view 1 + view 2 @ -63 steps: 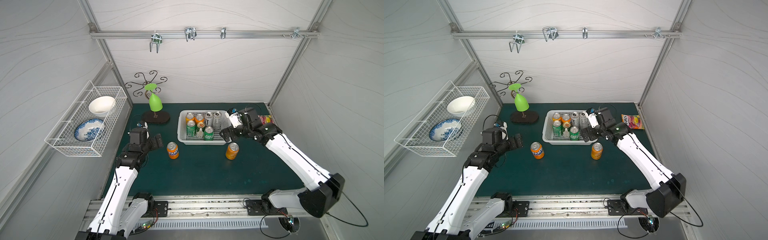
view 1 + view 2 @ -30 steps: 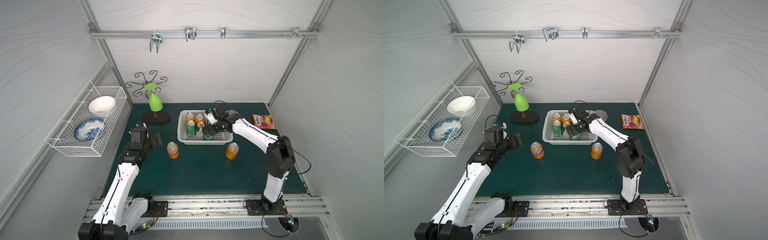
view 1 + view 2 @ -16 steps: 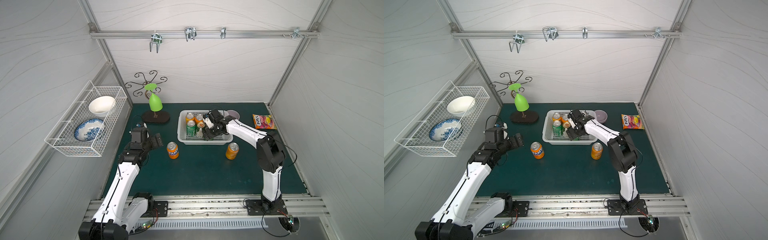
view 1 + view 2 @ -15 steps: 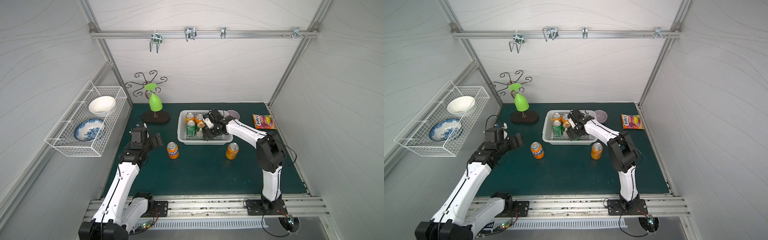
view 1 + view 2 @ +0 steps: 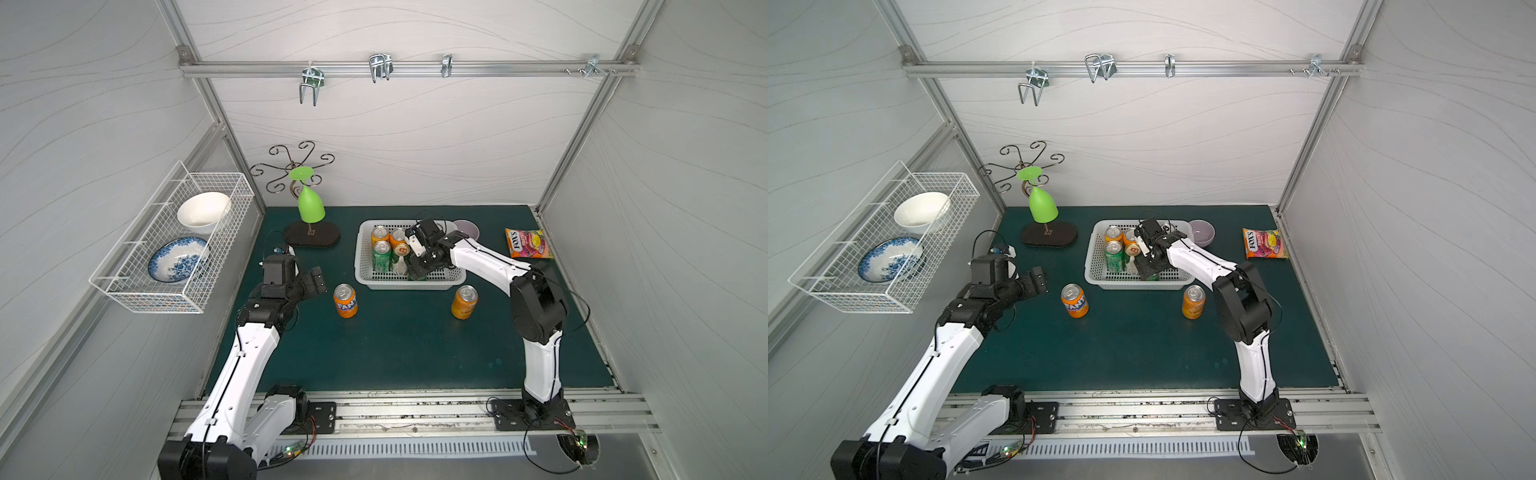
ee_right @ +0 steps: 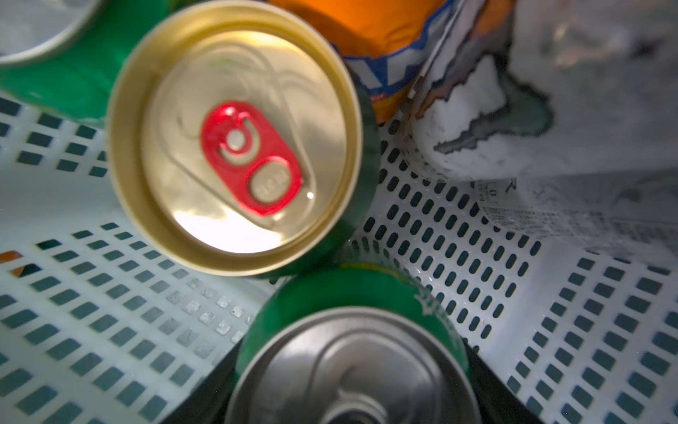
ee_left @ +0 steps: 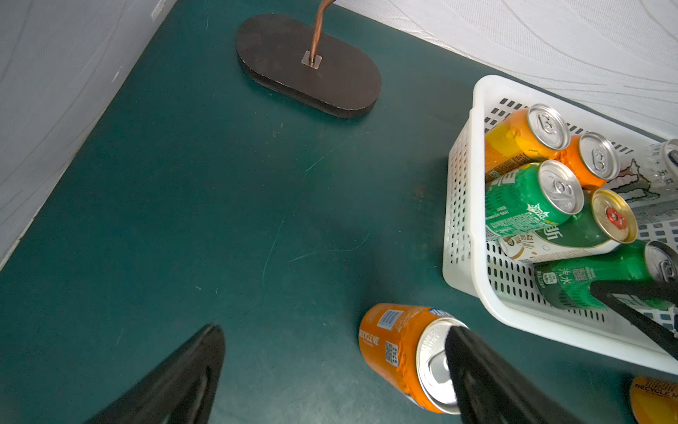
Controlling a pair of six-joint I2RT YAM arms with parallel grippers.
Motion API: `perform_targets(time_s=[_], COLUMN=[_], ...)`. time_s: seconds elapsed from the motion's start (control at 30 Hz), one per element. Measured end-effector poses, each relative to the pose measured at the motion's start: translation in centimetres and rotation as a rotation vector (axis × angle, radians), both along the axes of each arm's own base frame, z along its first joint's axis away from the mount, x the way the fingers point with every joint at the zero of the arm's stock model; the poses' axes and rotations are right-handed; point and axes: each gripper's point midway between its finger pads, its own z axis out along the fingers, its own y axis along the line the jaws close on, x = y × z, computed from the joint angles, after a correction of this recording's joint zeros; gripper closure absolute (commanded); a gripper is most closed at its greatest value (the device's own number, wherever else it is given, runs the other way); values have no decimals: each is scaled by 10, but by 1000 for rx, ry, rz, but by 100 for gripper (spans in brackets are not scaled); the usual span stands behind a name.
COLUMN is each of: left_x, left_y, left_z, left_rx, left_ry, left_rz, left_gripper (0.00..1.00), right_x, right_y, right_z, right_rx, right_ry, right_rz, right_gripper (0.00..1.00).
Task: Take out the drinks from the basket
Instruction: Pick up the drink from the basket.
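The right fingers [image 7: 609,288] are being held down in the basket [image 5: 362,257], one on each side of a green can [image 6: 352,301]. Whether it is being squeezed cannot be told. More cans [image 5: 380,233] are sitting in the basket. Two orange cans [image 5: 345,301] [image 5: 464,302] are standing on the desk [image 5: 395,353] in front of it. The left fingers [image 7: 190,374] are being held wide open beside one.

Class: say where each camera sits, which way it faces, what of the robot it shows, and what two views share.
Top views: high in front, looking down on the dark green table; both white arms show.
Left wrist: on that arm, facing the white plastic basket; open left tool shows.
Right wrist: low over the basket; right tool flanks a green can.
Wrist views share the gold-topped metal can.
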Motion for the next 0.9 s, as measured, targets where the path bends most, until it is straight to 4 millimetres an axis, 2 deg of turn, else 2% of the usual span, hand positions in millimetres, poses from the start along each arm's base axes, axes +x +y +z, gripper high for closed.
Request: perform_targets(time_s=[0.33, 0.47, 0.63, 0.9], left_x=[-1, 0, 0, 1], left_y=[-1, -2, -3, -5], left_z=[-3, -4, -7, -9], left_rx=[-3, -7, -11, -18], left_ry=[13, 18, 28, 33], left_rz=[-4, -9, -15, -23], left_gripper=[2, 2, 2, 2], right_x=[-7, -13, -21, -35], right_y=[-9, -14, -19, -19], right_z=[3, 14, 51, 126], right_rx=[-36, -46, -32, 33], right_ry=[19, 16, -23, -129], right_rz=[1, 6, 23, 56], right_gripper=[48, 49, 50, 51])
